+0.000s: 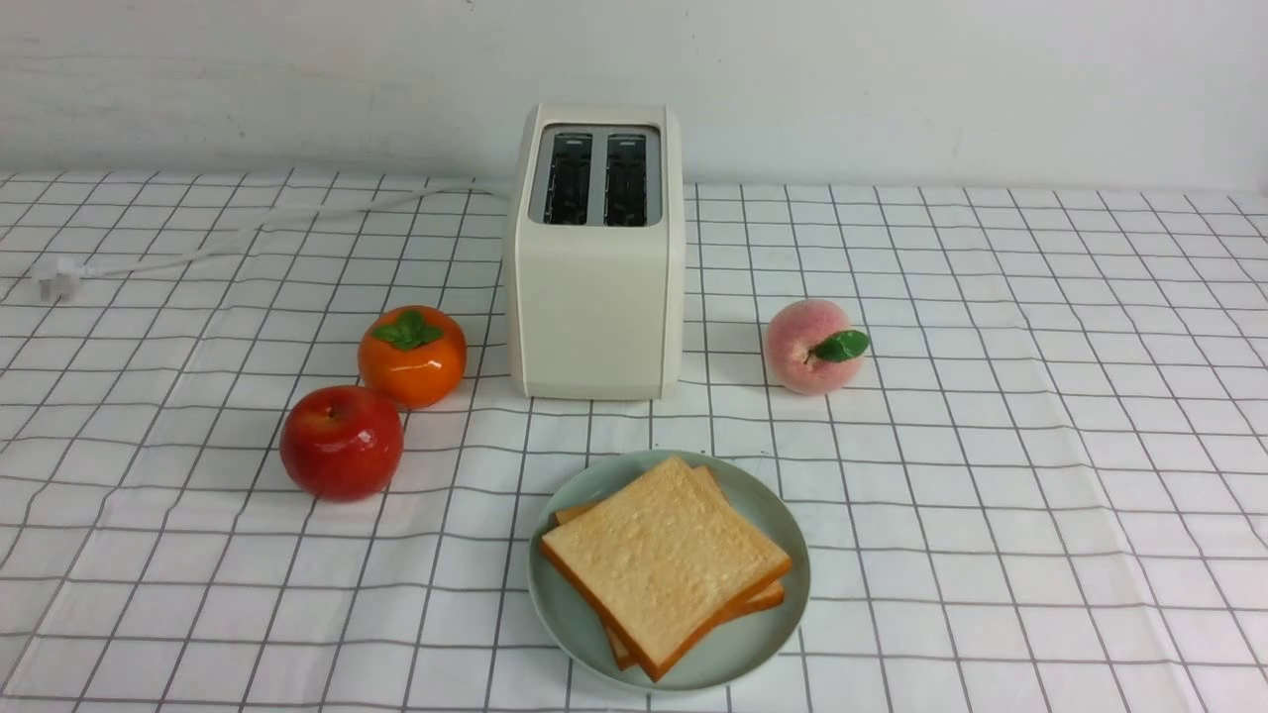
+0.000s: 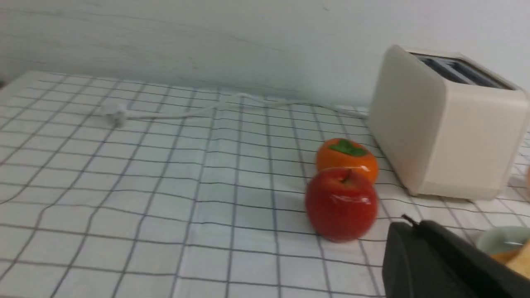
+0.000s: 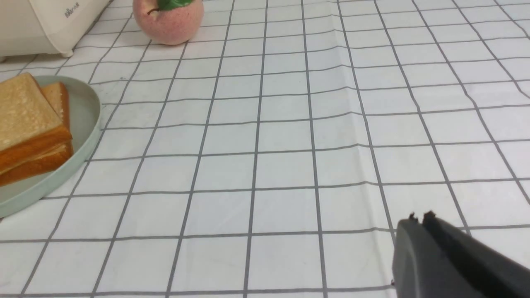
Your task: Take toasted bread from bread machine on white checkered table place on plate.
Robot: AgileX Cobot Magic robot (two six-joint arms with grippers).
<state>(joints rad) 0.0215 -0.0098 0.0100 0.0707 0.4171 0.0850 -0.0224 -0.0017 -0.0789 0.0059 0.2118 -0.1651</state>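
Two slices of toasted bread point(image 1: 664, 560) lie stacked on the mint-green plate point(image 1: 763, 649) at the front centre of the white checkered table point(image 1: 991, 495). The cream bread machine point(image 1: 594, 287) stands behind the plate with both slots empty. Neither arm shows in the front view. My left gripper point(image 2: 408, 222) is shut and empty, near the red apple, with the plate's rim point(image 2: 497, 240) just beyond it. My right gripper point(image 3: 420, 217) is shut and empty over bare cloth, well to the right of the plate point(image 3: 83, 120) and the toast point(image 3: 29, 120).
A red apple point(image 1: 342, 443) and an orange persimmon point(image 1: 412, 355) sit left of the toaster. A peach point(image 1: 810, 347) sits to its right. The toaster's white cord and plug point(image 1: 59, 279) trail to the far left. A white wall runs behind the table.
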